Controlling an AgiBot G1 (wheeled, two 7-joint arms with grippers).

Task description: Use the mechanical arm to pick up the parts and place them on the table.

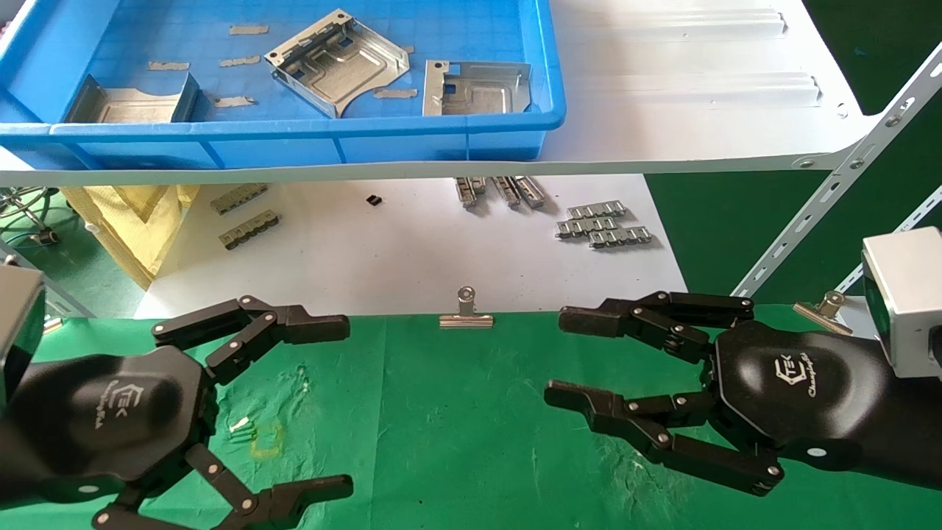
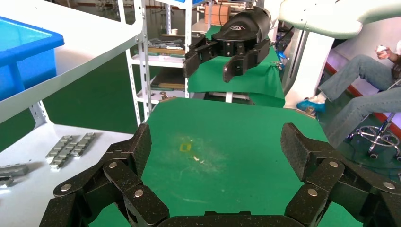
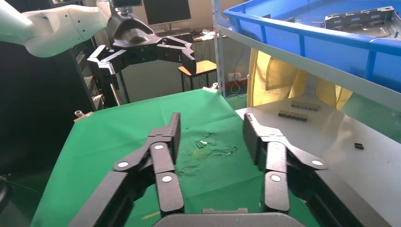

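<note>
The table [image 1: 471, 412] spreads below me in wrinkled green cloth, with a silver binder clip [image 1: 466, 313] at its far edge and a small yellow mark [image 1: 266, 439] on the cloth near my left side. Beyond it lies a white sheet [image 1: 412, 250] carrying ridged metal clip strips [image 1: 603, 223], and above that a white shelf [image 1: 699, 88] holds a blue bin [image 1: 294, 140].

The parts are all in that bin: one silver plate [image 1: 337, 60] tilted near the middle, a second [image 1: 477, 88] to its right, and a third [image 1: 132, 103] at the left against the front wall. Thin grey tape strips [image 1: 239, 62] lie scattered on the bin floor around them.

My left gripper [image 1: 346, 405] hangs over the left part of the cloth, its black fingers [image 2: 135, 151] spread wide and holding nothing. My right gripper [image 1: 556, 357] hangs over the right part, pointing toward the left one, fingers [image 3: 168, 137] likewise apart and bare. Both are well short of the bin, with green cloth showing between their fingertips.
</note>
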